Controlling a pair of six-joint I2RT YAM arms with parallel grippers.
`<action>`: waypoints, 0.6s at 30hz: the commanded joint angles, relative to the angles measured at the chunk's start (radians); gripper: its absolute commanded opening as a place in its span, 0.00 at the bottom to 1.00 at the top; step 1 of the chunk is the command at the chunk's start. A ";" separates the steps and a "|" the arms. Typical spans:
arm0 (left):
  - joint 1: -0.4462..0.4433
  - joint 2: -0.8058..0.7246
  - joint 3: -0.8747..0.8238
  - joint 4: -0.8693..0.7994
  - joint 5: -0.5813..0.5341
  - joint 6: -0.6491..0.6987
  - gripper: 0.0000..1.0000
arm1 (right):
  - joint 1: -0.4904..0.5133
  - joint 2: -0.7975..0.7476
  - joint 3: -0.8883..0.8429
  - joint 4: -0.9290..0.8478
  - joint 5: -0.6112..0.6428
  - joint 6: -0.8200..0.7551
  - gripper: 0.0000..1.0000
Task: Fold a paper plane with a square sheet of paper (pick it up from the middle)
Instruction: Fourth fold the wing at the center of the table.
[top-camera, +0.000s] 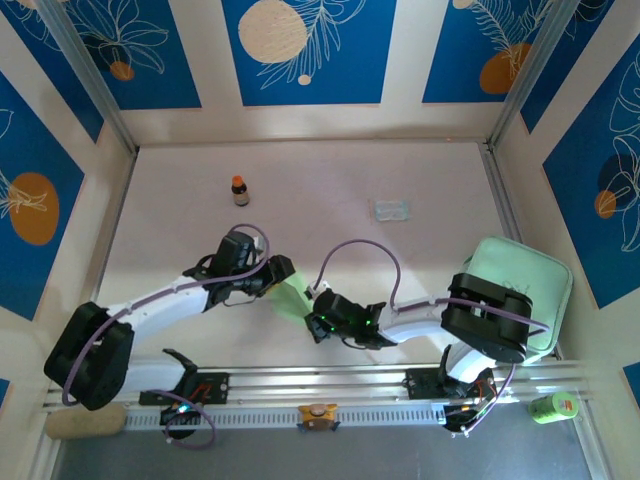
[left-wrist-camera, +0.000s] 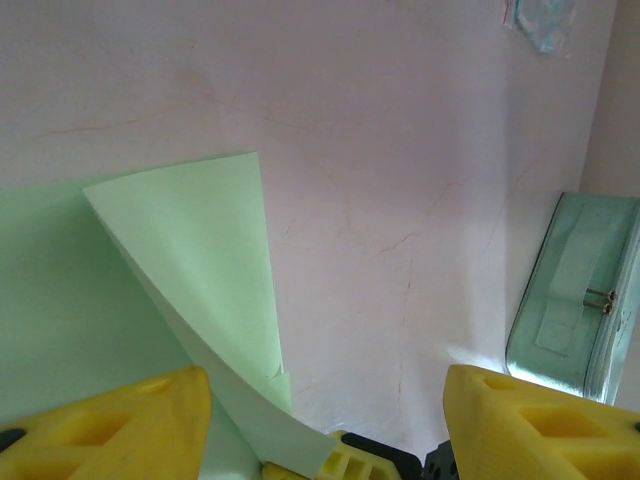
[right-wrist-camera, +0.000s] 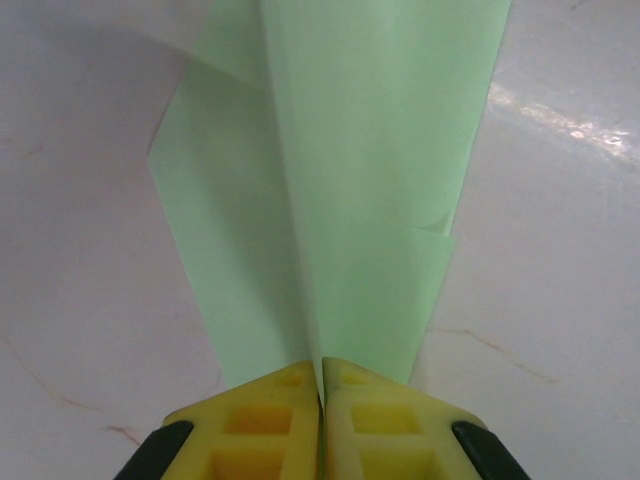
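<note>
The sheet of paper (top-camera: 293, 300) is pale green and folded into overlapping flaps, and it lies on the table between my two grippers. My right gripper (top-camera: 316, 318) is shut on its near edge. In the right wrist view the yellow fingertips (right-wrist-camera: 290, 400) press together at the right gripper (right-wrist-camera: 322, 392), and the paper (right-wrist-camera: 370, 150) rises from between them along a centre crease. My left gripper (top-camera: 283, 272) sits at the paper's far end. In the left wrist view the left gripper (left-wrist-camera: 325, 400) stands open, with a raised paper flap (left-wrist-camera: 190, 250) beside its left finger (left-wrist-camera: 110, 425).
A small brown bottle (top-camera: 240, 190) stands at the back left. A clear packet (top-camera: 392, 210) (left-wrist-camera: 540, 20) lies at the back right. The mint green tray (top-camera: 520, 290) (left-wrist-camera: 575, 300) sits at the right, partly under the right arm. A green cup (top-camera: 552, 405) stands beyond the front rail.
</note>
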 joint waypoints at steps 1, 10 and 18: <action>0.009 -0.040 -0.008 -0.037 -0.026 0.024 0.59 | -0.019 0.028 0.009 0.000 -0.060 0.082 0.09; 0.010 -0.061 -0.057 -0.007 -0.002 0.014 0.28 | -0.059 0.058 0.000 0.044 -0.142 0.169 0.08; 0.009 0.044 -0.072 0.135 0.102 0.001 0.03 | -0.070 0.078 -0.012 0.091 -0.178 0.218 0.08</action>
